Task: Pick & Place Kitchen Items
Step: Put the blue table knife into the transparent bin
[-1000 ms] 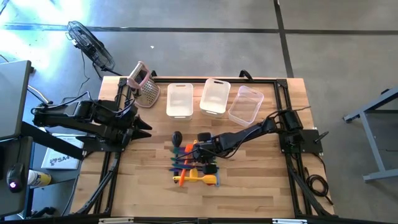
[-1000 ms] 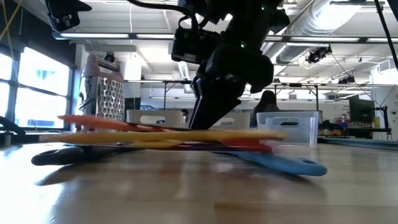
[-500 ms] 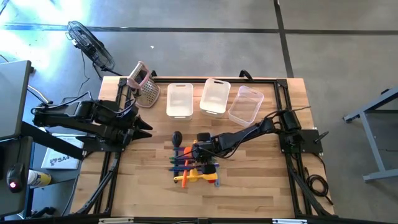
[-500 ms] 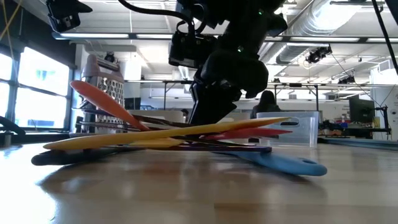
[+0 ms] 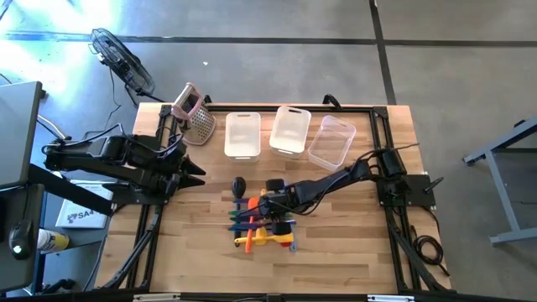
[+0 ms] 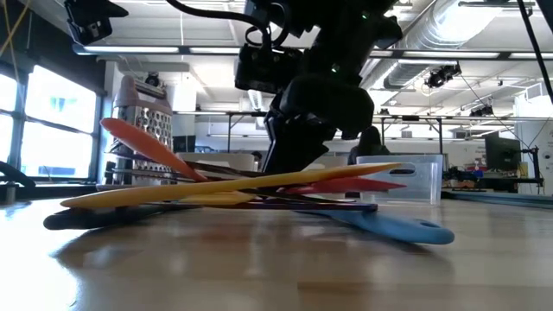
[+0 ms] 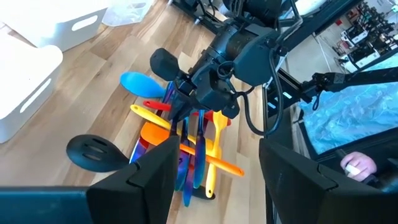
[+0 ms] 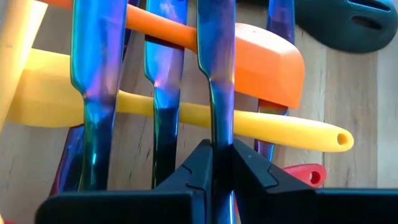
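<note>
Right tool (image 8: 214, 163) clamped on iridescent blue utensil handle (image 8: 213, 74) in utensil pile (image 5: 262, 222); left tool (image 5: 195, 171) apart, idle at surface (image 5: 336, 260) edge.

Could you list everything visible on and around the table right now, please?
Utensil pile: about a dozen, orange, yellow, red, blue, purple; table centre.
Dark slotted spoon: one, at the pile's far-left edge.
Bins: two white, one clear, in a row along the far edge.
Box grater: one, metal with pink handle; far-left corner.
Floor fan: one, dark; beyond the table's left corner.
Right gripper: shut on a shiny blue utensil handle in the pile.
Left gripper: waiting at the table's left edge.
</note>
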